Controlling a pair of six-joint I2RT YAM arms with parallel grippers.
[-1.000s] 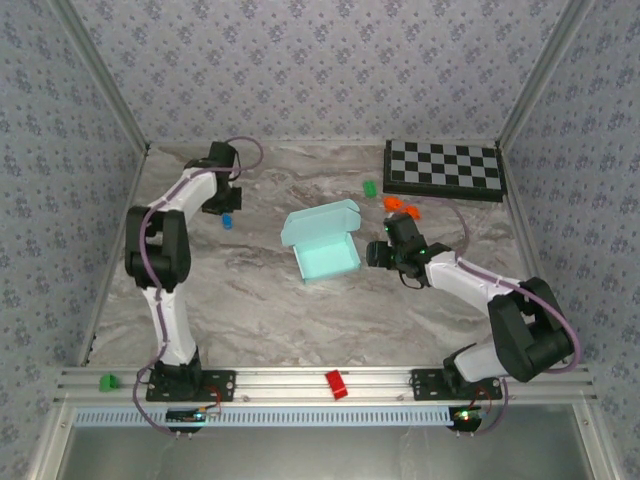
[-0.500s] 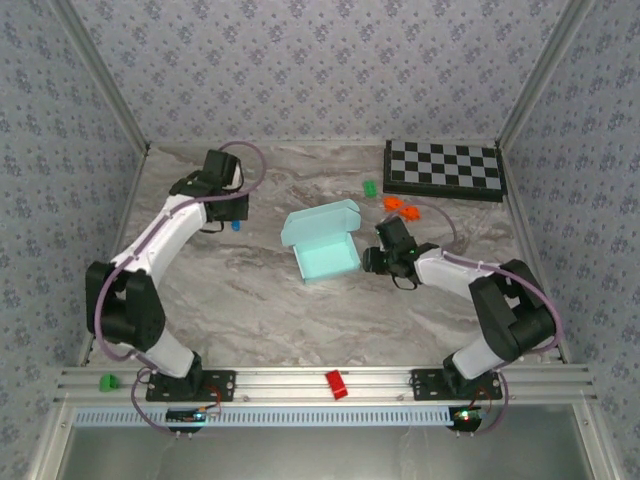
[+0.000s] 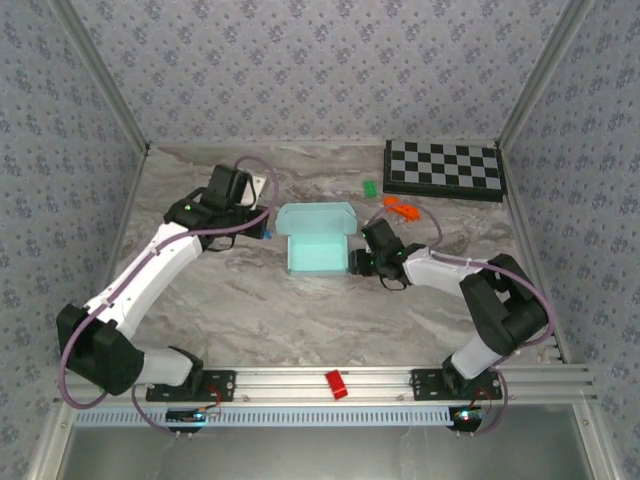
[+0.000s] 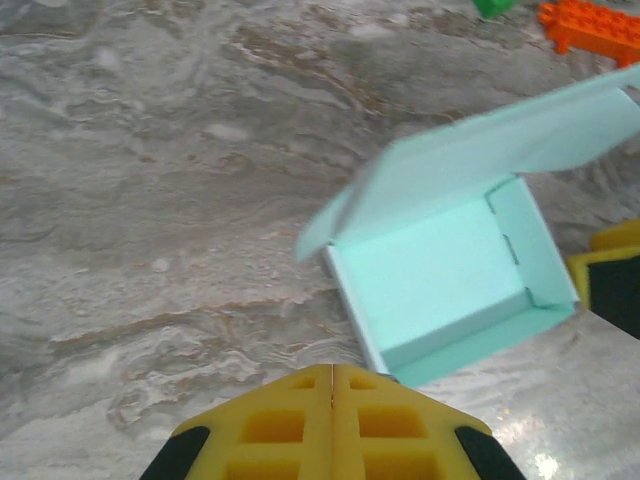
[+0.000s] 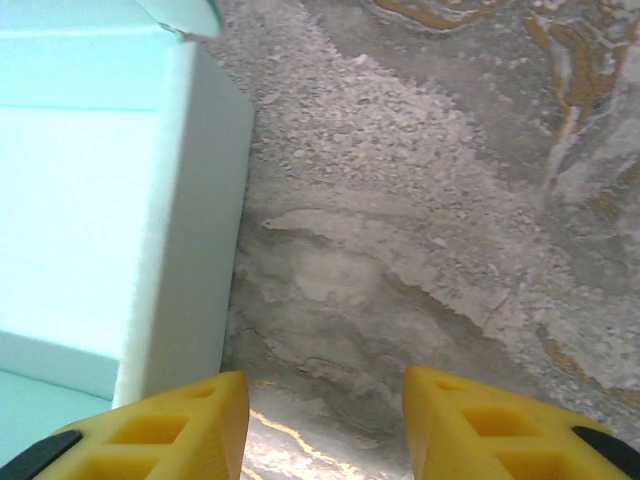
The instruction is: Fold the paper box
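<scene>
Paper box now crosswise, lid rearward

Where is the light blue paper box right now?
In the overhead view the paper box sits open at mid-table, between the left hand and the right hand, nearer than the checkerboard at the far right.

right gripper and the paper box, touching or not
Cannot tell. In the right wrist view the paper box wall ends right at one finger of the right gripper; no gap or contact shows plainly.
</scene>
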